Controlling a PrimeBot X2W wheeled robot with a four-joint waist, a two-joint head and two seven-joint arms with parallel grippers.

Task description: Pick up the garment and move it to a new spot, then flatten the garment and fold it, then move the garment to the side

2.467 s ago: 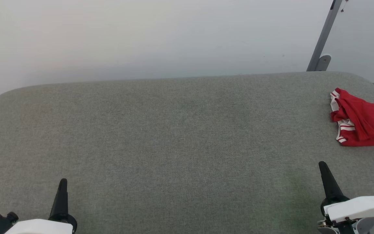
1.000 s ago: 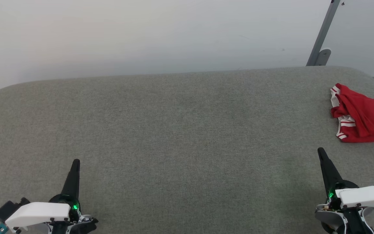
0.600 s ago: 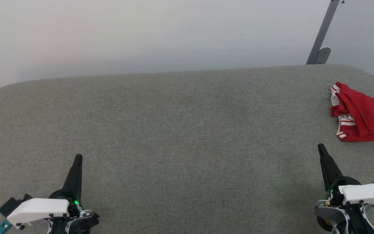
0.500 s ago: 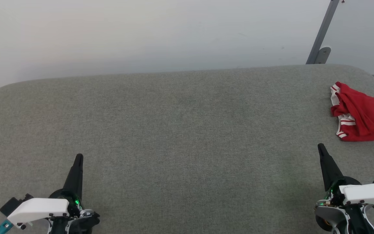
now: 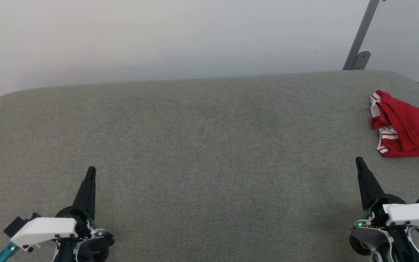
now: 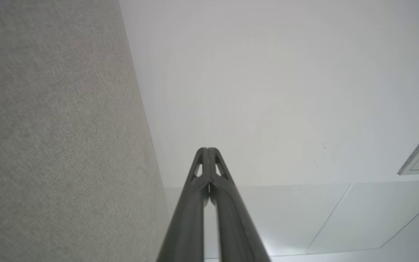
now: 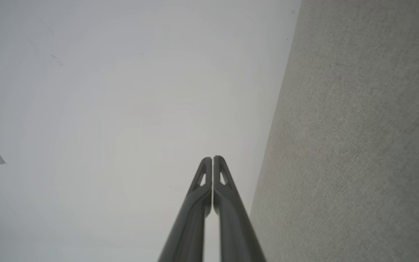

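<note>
garment cut off at head view's right edge (full shape untellable), metal post cropped above

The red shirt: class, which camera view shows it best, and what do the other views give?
The head view. There the shirt lies crumpled at the right end of the grey surface, partly cut by the frame edge. Both wrist views face along the surface toward a pale wall.

Right tool at bottom centre, fingers pressed together, tips pointing up; grey fabric desk down the right side; pale wall left.
</note>
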